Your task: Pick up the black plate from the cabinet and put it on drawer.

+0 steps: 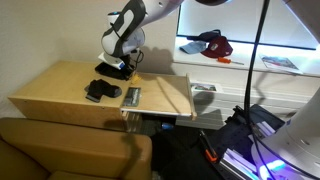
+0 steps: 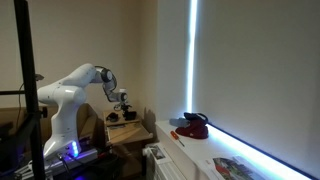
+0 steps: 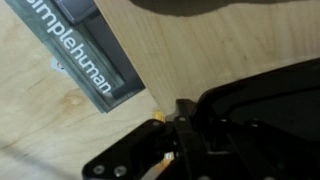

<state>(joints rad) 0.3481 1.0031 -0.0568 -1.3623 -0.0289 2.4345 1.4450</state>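
Note:
In an exterior view the black plate point(image 1: 111, 69) lies at the far side of the cabinet point(image 1: 60, 85), on its pale wood top. My gripper point(image 1: 118, 66) is down on the plate's near edge. In the wrist view the plate's dark curved rim point(image 3: 265, 85) fills the lower right, and my gripper's fingers point(image 3: 176, 125) meet at the rim and look closed on it. The pulled-out drawer point(image 1: 165, 98) juts from the cabinet's side, with a couple of things in it. In the other exterior view my gripper point(image 2: 122, 103) hangs low over the cabinet point(image 2: 128, 132), and the plate shows as a small dark shape under it.
A smaller lumpy black object point(image 1: 97, 92) lies on the cabinet top near the front. A grey "simplehuman" bar point(image 1: 131, 96) lies in the drawer and also shows in the wrist view point(image 3: 85, 55). A white counter point(image 1: 250, 62) holds a red-and-dark item point(image 1: 212, 44).

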